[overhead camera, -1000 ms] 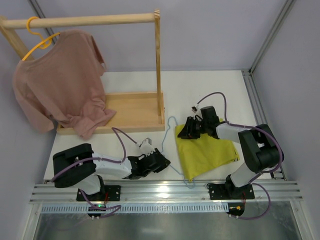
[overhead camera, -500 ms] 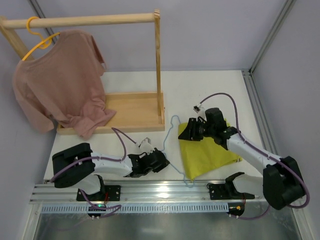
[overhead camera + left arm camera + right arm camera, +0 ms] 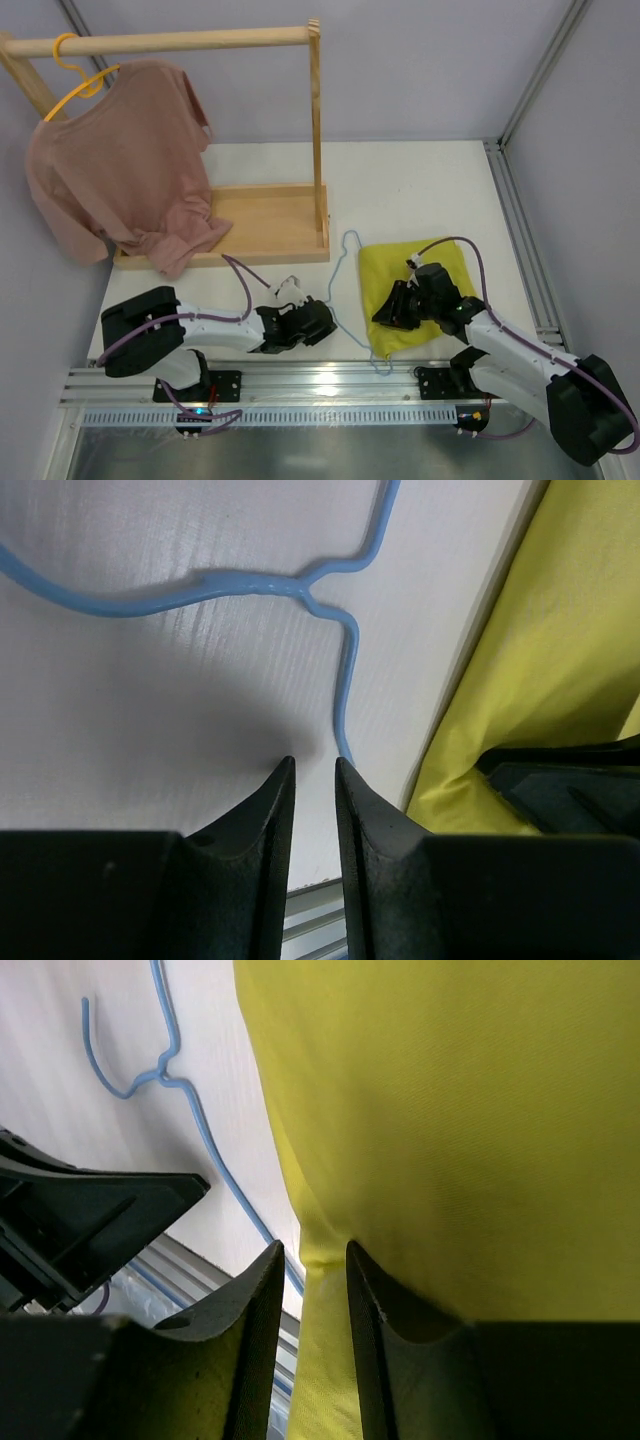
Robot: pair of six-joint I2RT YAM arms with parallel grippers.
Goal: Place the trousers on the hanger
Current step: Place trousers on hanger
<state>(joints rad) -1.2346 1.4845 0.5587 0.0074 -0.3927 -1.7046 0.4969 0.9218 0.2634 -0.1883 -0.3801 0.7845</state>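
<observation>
The yellow-green trousers (image 3: pixel 420 270) lie folded flat on the white table, right of centre; they also show in the wrist views (image 3: pixel 560 630) (image 3: pixel 470 1110). The light-blue hanger (image 3: pixel 348 234) lies flat just left of them, its twisted neck visible (image 3: pixel 250 583) (image 3: pixel 205 1130). My left gripper (image 3: pixel 328 322) (image 3: pixel 314 762) sits low at the hanger's wire, jaws a narrow gap apart with nothing between them; the wire runs under the right fingertip. My right gripper (image 3: pixel 383 312) (image 3: pixel 313 1248) is open and straddles the trousers' left edge near the front corner, with cloth in the gap but not squeezed.
A wooden rack (image 3: pixel 170 42) with a tray base (image 3: pixel 265 222) stands at the back left. It carries a dusty-pink T-shirt (image 3: pixel 120 180) on a yellow hanger (image 3: pixel 75 85). A metal rail (image 3: pixel 330 385) runs along the near edge, close behind both grippers.
My right gripper has travelled from the trousers' far left corner down along their left edge to the near corner. The left gripper has hardly moved.
</observation>
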